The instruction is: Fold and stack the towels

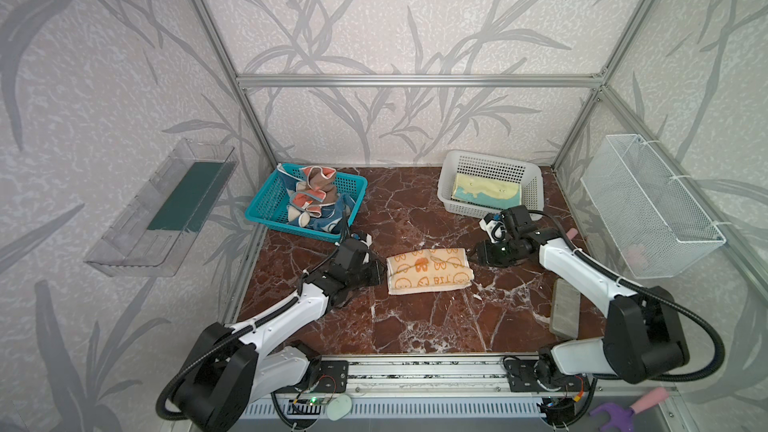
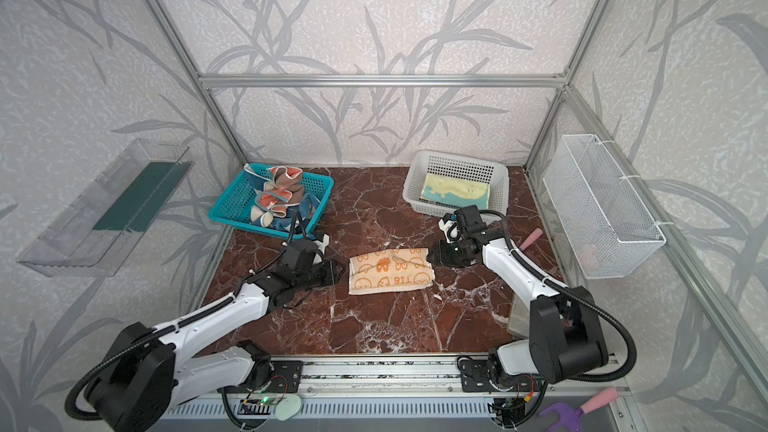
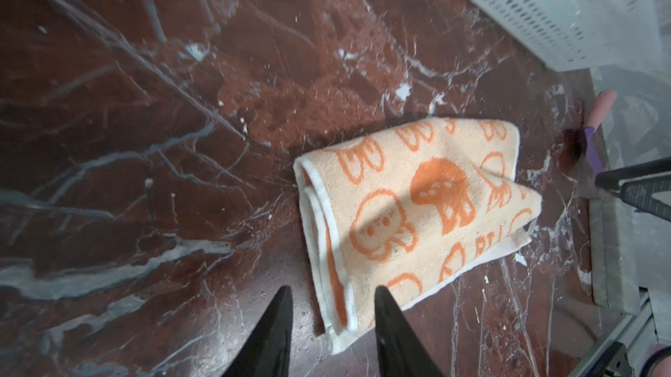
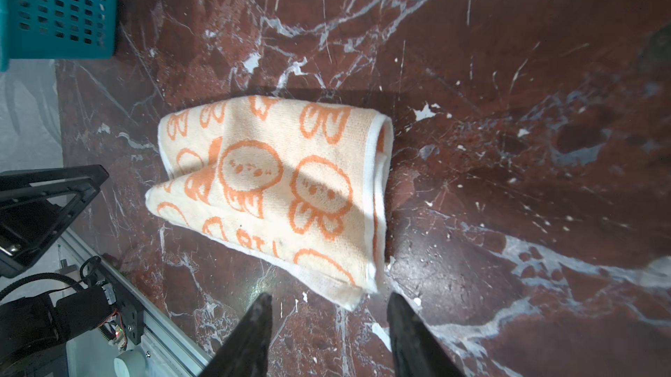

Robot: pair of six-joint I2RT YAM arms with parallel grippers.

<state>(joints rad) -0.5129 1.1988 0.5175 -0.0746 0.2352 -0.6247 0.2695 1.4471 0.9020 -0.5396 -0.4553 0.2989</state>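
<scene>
A cream towel with orange figures (image 1: 429,271) (image 2: 390,271) lies folded in the middle of the marble table. My left gripper (image 1: 380,269) (image 3: 333,290) is low at the towel's left end and open; a corner of the cloth (image 3: 410,212) lies below the fingers. My right gripper (image 1: 471,257) (image 4: 330,296) is open just off the right end, clear of the cloth (image 4: 283,190). Crumpled towels (image 1: 313,197) fill the teal basket (image 1: 253,214) at the back left. A folded yellow and blue towel (image 1: 486,195) lies in the white basket (image 1: 451,201) at the back right.
A grey block (image 1: 565,309) lies at the front right beside the right arm. A pink-handled tool (image 1: 571,234) shows behind that arm. A white wire basket (image 1: 652,209) hangs on the right wall and a clear shelf (image 1: 166,209) on the left wall.
</scene>
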